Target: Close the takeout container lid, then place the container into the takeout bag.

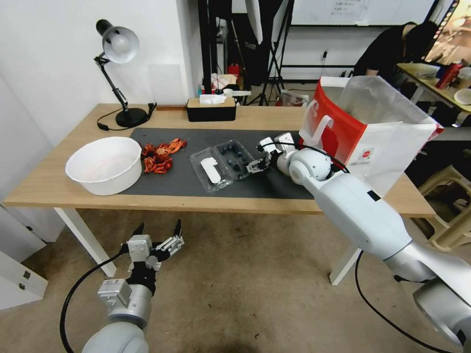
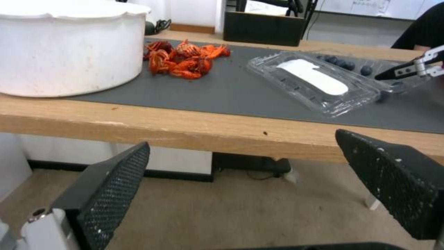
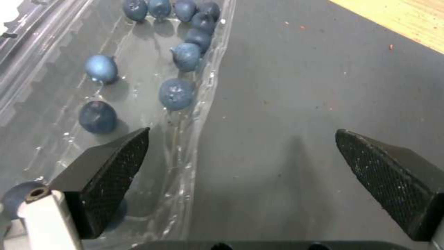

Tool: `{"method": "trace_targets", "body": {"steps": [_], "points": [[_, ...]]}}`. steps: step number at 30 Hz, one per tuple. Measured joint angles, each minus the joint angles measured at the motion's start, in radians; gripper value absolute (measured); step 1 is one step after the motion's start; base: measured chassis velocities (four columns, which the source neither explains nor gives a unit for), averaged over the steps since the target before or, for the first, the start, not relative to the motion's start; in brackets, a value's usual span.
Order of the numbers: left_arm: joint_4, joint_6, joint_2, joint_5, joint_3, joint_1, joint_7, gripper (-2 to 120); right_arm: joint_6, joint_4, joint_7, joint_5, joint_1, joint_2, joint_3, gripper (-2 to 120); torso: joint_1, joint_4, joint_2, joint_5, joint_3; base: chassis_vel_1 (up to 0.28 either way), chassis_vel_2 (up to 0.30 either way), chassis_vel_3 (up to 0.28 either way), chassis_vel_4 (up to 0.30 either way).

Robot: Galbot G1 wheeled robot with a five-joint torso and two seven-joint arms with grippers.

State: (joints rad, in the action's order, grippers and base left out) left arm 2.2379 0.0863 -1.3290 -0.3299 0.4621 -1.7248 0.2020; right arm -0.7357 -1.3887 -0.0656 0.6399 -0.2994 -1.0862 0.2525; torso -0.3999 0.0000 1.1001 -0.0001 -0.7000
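The takeout container (image 1: 226,163) lay open flat on the dark mat (image 1: 196,184), its long axis running from about 8 to 2 o'clock, the lid (image 1: 212,170) folded out at the 8 o'clock side of the berry half. The right gripper (image 1: 256,165), fingers spread, sat at the container's 3 o'clock edge, one finger over the berry tray's rim, the other over bare mat. The takeout bag (image 1: 363,130) stood at 2 o'clock. The left gripper (image 1: 158,234) hung parted below the table edge.
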Motion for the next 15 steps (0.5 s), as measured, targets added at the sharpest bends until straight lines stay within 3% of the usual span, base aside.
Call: {"method": "trace_targets", "body": {"steps": [15], "points": [[0.001,0.002,0.007,-0.009,0.007,0.004,0.009,100,0.001,0.015,-0.037,0.005,0.032,0.023,0.042,100,0.000,0.0000,0.000,0.0001,0.000,0.000,0.000,0.000,0.000]]}}
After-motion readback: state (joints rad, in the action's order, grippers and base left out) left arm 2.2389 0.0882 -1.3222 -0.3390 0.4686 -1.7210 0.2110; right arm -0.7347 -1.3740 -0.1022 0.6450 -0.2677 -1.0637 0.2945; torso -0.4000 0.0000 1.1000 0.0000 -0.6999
